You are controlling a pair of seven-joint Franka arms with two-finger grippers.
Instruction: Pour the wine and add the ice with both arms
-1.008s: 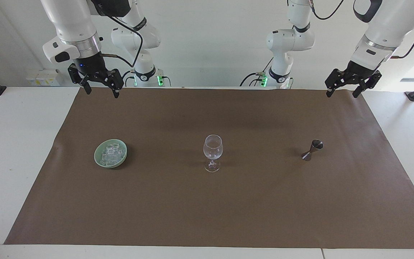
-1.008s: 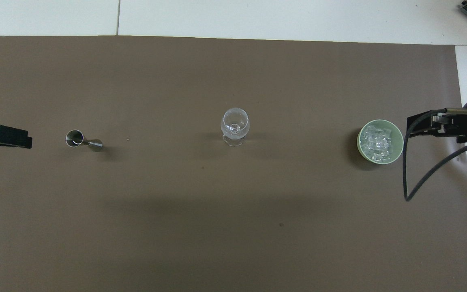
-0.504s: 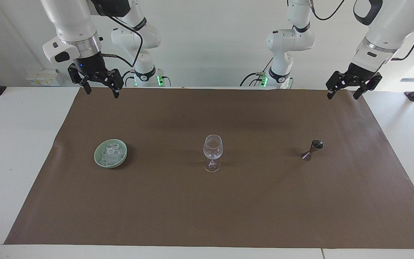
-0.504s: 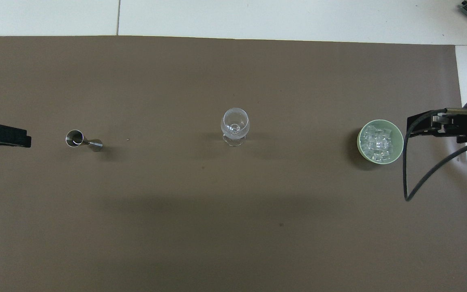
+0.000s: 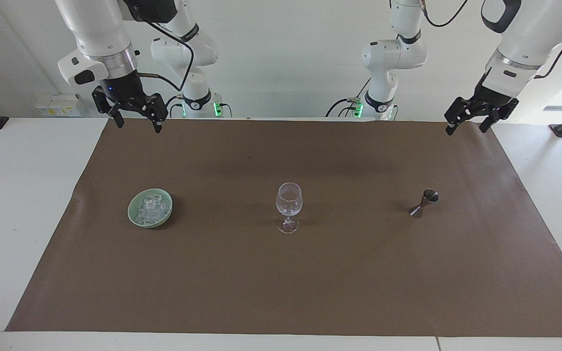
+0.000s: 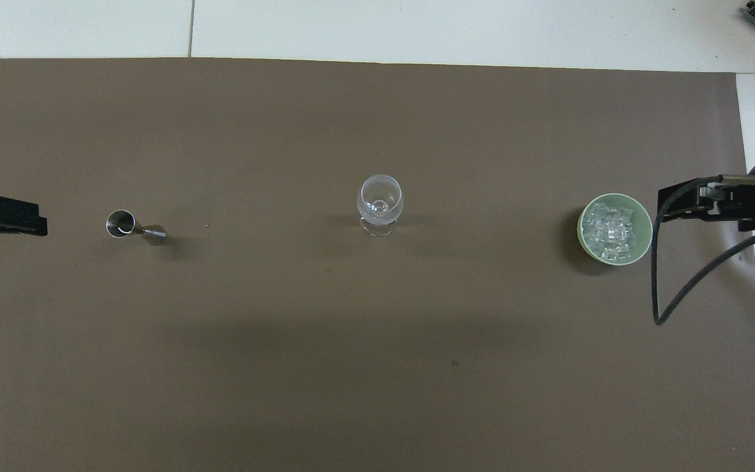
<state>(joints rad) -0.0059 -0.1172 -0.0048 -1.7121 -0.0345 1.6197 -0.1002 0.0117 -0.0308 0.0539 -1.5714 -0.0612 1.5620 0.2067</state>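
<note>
Above the table's left and right ends, I see my left tool retreat slightly, my right tool unchanged, both spread empty; ice untouched.

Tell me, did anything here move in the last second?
Only the left gripper: open and empty, it drew slightly outward toward its own end of the table, away from the jigger. The right gripper stayed open above the table's edge. Ice, bowl and wine glass did not move.
</note>
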